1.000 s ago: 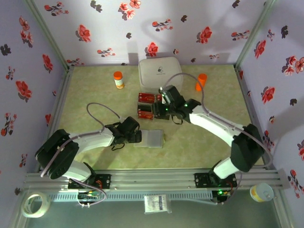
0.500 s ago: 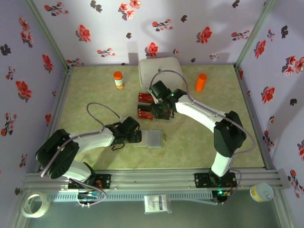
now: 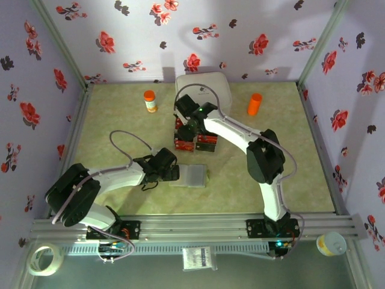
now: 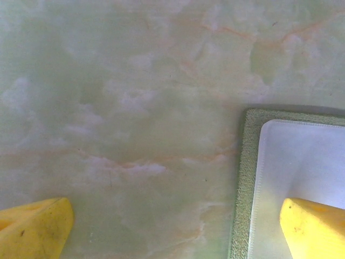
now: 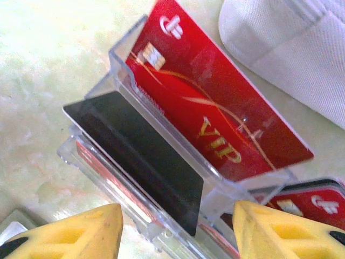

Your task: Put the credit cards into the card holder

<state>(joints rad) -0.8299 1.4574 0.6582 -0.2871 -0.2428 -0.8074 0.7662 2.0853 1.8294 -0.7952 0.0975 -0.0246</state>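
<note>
The credit cards (image 5: 215, 124), red and black, are seen propped in a clear stand (image 5: 121, 62) just beside the white case (image 5: 291, 43), far across the table (image 3: 120, 120). They are framed by the right gripper (image 5: 178, 232), half open and empty. The card holder (image 4: 302, 156) is laid open nearer, with the left gripper (image 4: 172, 229) spread wide at its left edge, nothing held.

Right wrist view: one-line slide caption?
Right pincer hovers over clear stand holding red VIP card and black card; white case beside.
</note>
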